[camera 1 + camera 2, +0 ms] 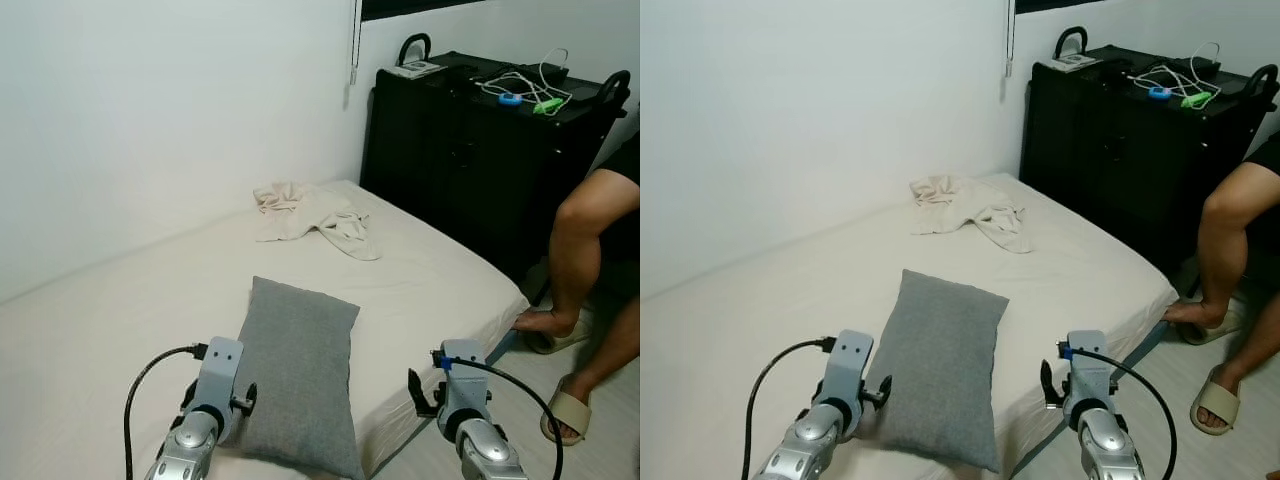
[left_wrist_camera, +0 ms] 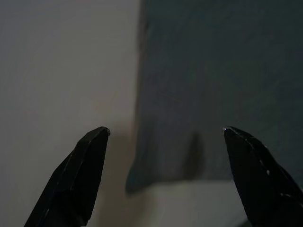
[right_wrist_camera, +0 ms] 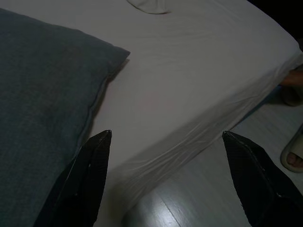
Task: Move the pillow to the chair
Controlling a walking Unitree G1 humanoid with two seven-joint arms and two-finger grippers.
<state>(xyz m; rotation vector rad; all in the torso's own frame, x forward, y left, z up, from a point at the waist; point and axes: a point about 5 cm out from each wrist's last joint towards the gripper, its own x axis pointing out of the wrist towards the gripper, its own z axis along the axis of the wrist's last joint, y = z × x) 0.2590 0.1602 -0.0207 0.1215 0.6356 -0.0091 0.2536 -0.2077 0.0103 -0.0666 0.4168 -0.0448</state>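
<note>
A grey rectangular pillow (image 1: 300,370) lies flat on the cream bed (image 1: 120,310), near its front edge. My left gripper (image 2: 165,130) hangs open just above the pillow's left side, with a pillow corner (image 2: 156,170) showing between its black fingers (image 2: 80,161). The left arm (image 1: 210,400) hovers above the pillow's left edge. My right gripper (image 3: 165,133) is open over the bed's edge to the right of the pillow (image 3: 42,109), holding nothing. Its arm (image 1: 465,405) hovers beside the mattress corner.
A crumpled cream cloth (image 1: 315,215) lies at the far end of the bed. A black dresser (image 1: 470,140) with cables (image 1: 520,90) on top stands at the back right. A person's legs (image 1: 585,250) and slippers (image 1: 565,410) are on the floor at right.
</note>
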